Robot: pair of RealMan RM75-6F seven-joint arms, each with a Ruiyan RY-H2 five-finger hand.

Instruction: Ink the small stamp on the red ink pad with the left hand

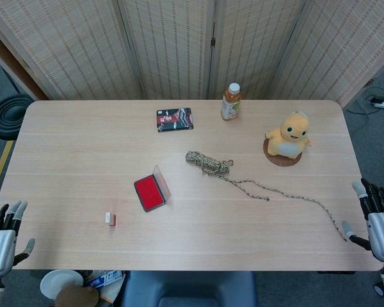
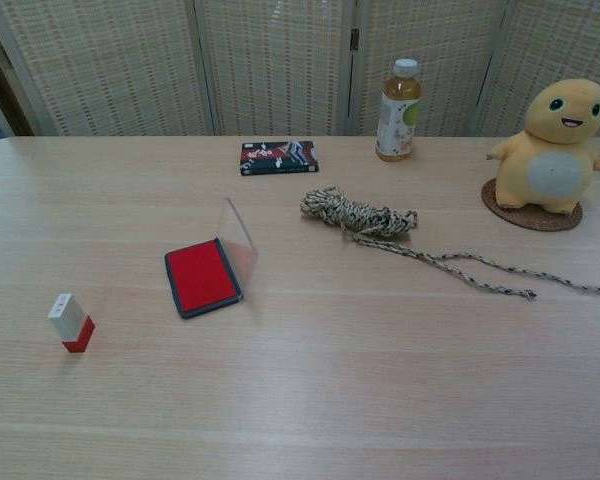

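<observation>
The small stamp [image 1: 111,219] [image 2: 71,322], white on top with a red base, stands upright on the table near the front left. The red ink pad [image 1: 150,192] [image 2: 202,277] lies to its right with its clear lid [image 2: 239,240] raised. My left hand [image 1: 2,235] hangs off the table's front left corner, fingers apart and holding nothing, well left of the stamp. My right hand [image 1: 379,220] sits at the front right edge, also empty with fingers spread. Neither hand shows in the chest view.
A coiled rope [image 1: 208,164] [image 2: 358,214] trails toward the right front. A yellow plush toy [image 1: 288,135] [image 2: 551,147] sits on a round coaster. A drink bottle [image 1: 231,102] [image 2: 398,96] and a dark packet [image 1: 175,119] [image 2: 278,157] stand at the back.
</observation>
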